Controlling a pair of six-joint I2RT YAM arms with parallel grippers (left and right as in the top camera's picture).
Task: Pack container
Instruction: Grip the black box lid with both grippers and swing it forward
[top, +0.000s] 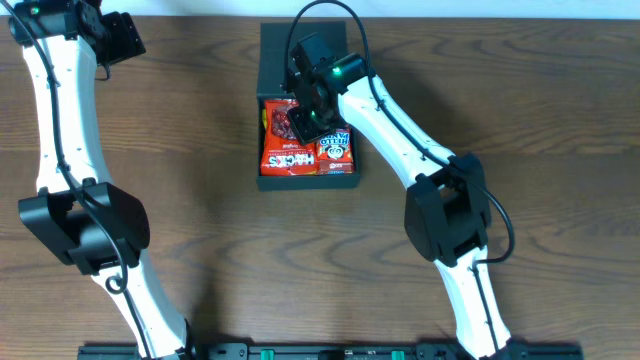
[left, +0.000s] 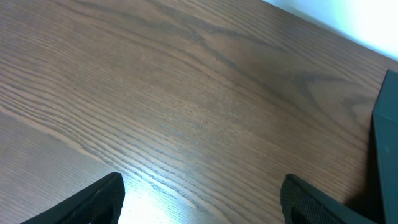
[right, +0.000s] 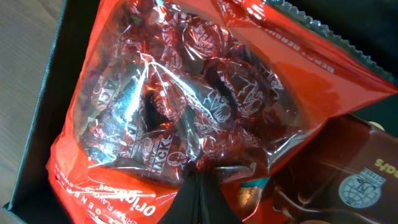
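The container (top: 272, 60), a dark teal-black box with its lid open, stands at the table's back middle. Inside lie a red Hacks candy bag (top: 281, 152) and a red and white snack packet (top: 337, 150). My right gripper (top: 300, 115) is over the box, shut on the top of the red candy bag (right: 155, 112); its fingers (right: 199, 186) pinch the clear plastic. The box wall (right: 43, 93) shows at the left. My left gripper (top: 125, 40) is open and empty (left: 202, 199) above bare table, left of the box edge (left: 387, 137).
A brown packet (right: 348, 168) lies beside the red bag in the box. The wooden table (top: 200, 200) runs on all sides of the box. The two arm bases stand at the front edge.
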